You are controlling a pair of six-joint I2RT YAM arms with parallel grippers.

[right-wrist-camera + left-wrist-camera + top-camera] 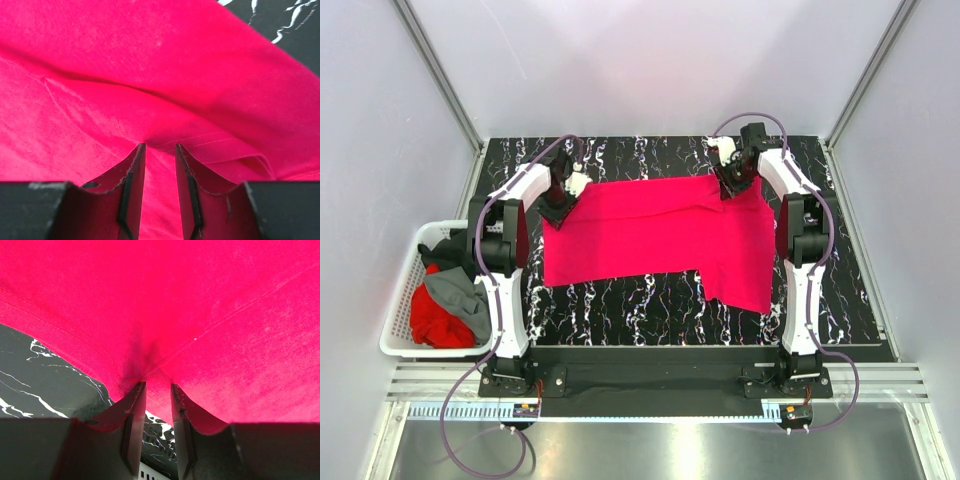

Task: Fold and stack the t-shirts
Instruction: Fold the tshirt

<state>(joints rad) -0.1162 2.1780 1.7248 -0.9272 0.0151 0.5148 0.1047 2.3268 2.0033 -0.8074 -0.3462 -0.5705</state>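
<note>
A bright crimson-pink t-shirt (pixel 660 235) lies spread on the black marbled table (pixel 620 310), its lower right part hanging toward the front. My left gripper (pixel 563 205) is at the shirt's far left corner. In the left wrist view the gripper (pixel 156 386) is nearly closed and the cloth (pixel 200 315) puckers into its tips. My right gripper (pixel 730 185) is at the far right corner. In the right wrist view the gripper (pixel 159 146) pinches a hemmed fold of the same shirt (pixel 125 75). A red shirt (pixel 435 318), a grey one (pixel 460 295) and a black one (pixel 442 250) lie in the basket.
The white lattice basket (pixel 392 325) stands off the table's left edge, beside the left arm's base. Grey walls and metal frame posts enclose the table at the back and sides. Bare marbled table shows in front of the shirt and behind it.
</note>
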